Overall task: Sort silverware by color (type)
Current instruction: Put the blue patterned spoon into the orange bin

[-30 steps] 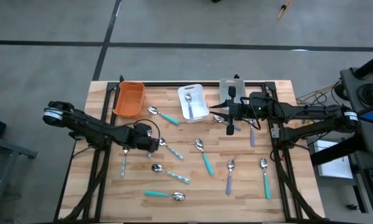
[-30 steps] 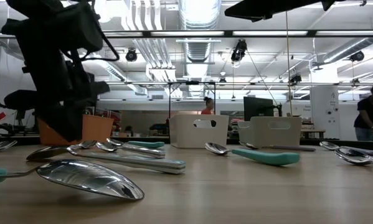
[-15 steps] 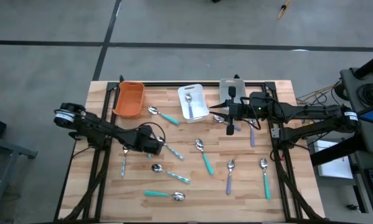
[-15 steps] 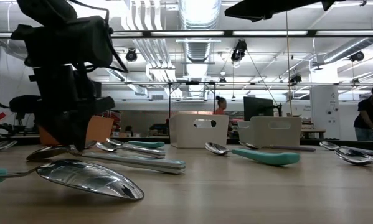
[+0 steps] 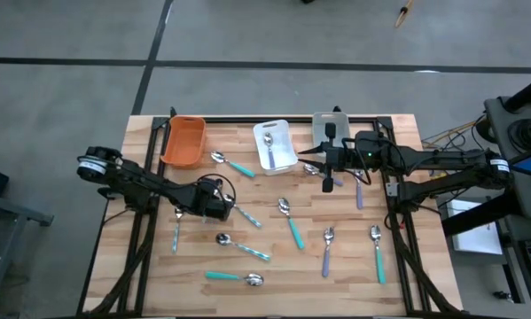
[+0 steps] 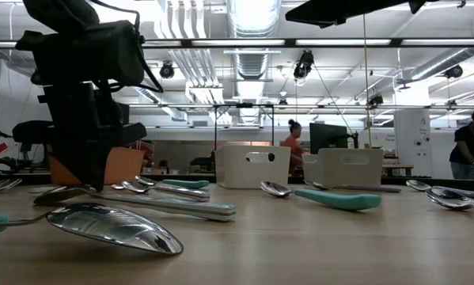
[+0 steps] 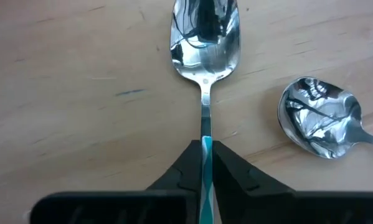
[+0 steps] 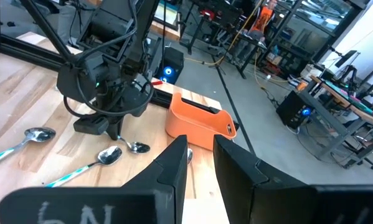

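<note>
At the bottom of the left wrist view, the left gripper (image 7: pixel 205 163) is squeezed tight on the thin striped handle of a striped spoon (image 7: pixel 205 43). The two dark fingers (image 7: pixel 180 171) meet on the handle, one on each side. The spoon's long line runs straight ahead from the gripper, with the shiny bowl pointing away toward the top of the frame. A second spoon (image 7: pixel 320 118) lies just beside it at the right, bowl up, not touching.

In the high view, the left gripper (image 5: pixel 225 206) sits left of the middle of the table (image 5: pixel 398 266). The striped spoon's bowl is hidden under the arm there — only the handle end shows, slanting down to the right. More spoons lie spread over the lower half of the frame, some teal, some purple, some striped.

Farther up, near the top edge of the table, stand three bins: the orange bin (image 5: pixel 183 142) at upper left, the white bin (image 5: pixel 276 146) in the middle with a piece already in it, and the grey bin (image 5: pixel 330 130) to its right. The orange bin is nearest the left arm.

The right gripper (image 5: pixel 327 180) hangs over the table just below the grey bin — its fingers are a little apart and hold nothing. It looks like it is waiting.

The spoon looks caught and ready to lift.
</note>
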Robot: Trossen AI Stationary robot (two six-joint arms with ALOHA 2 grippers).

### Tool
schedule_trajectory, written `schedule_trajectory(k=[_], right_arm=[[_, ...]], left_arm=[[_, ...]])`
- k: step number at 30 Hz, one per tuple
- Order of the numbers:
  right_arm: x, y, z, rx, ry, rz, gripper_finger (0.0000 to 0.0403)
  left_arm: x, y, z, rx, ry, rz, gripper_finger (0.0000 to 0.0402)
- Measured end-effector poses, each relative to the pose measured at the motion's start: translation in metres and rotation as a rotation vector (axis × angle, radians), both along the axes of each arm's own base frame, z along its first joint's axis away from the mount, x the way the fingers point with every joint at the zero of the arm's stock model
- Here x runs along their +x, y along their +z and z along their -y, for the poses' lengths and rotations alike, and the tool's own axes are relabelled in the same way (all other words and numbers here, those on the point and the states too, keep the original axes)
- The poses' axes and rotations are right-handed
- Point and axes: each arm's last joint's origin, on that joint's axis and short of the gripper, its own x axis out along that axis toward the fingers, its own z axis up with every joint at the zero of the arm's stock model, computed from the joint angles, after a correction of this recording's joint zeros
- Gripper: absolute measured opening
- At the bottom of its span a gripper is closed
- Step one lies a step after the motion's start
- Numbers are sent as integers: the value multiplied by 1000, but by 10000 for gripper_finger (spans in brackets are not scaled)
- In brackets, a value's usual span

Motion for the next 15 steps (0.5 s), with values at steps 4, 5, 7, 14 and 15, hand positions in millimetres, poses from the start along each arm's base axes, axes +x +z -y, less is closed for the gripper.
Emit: schedule_trajectory(k=[4, 5, 7, 14, 15], right_arm=[[0, 0, 0, 0, 0, 0, 68], [0, 0, 0, 0, 0, 0, 68], [0, 0, 0, -1, 0, 0, 68], [0, 0, 0, -1, 1, -1, 68], [0, 0, 0, -1, 1, -1, 68]], left_arm=[[0, 1, 0, -2, 0, 2, 7], [0, 1, 0, -4, 0, 4, 5], [-2, 4, 0, -14, -1, 11, 4], [-9, 23, -1, -27, -11, 65, 3], [-10, 27, -1, -28, -14, 81, 3]])
